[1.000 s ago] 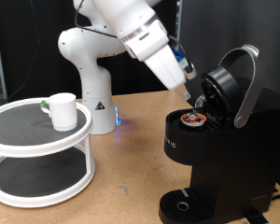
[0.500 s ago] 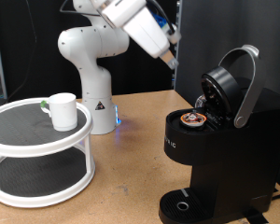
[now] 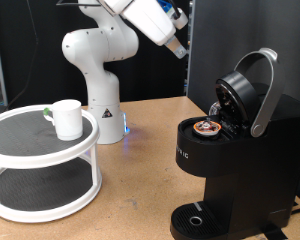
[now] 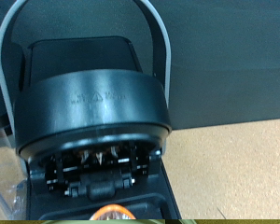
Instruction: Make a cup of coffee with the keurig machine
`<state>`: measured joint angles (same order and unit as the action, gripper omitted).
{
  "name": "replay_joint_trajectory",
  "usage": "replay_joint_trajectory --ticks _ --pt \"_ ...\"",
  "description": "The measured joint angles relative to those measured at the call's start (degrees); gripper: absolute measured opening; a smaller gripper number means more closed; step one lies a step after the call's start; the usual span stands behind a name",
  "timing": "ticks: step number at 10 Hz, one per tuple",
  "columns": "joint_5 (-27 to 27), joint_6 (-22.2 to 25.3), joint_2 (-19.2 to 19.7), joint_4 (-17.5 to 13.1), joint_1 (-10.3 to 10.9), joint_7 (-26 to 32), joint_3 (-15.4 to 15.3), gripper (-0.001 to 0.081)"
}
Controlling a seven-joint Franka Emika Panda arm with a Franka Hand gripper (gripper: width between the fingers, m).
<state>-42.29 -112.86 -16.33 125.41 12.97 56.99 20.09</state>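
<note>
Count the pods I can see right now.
1: a pod sits in the open brew chamber of the keurig machine, under the raised lid. Any others may be hidden from these views.

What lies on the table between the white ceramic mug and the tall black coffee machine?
Between the white ceramic mug and black coffee machine, the exterior view shows the robot's white base, then bare wooden tabletop.

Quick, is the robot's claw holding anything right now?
Gripper: raised above the keurig machine, nothing seen between its fingers; open or shut cannot be told.
</note>
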Motion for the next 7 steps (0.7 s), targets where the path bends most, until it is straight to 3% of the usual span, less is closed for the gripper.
replay_joint_trajectory --ticks 3,7 --pt "-3.6 -0.4 0.1 0.0 1.6 1.6 -0.9 0.0807" --pt "-3.4 -6.2 2.8 0.0 3.5 -0.8 -6.5 0.0807"
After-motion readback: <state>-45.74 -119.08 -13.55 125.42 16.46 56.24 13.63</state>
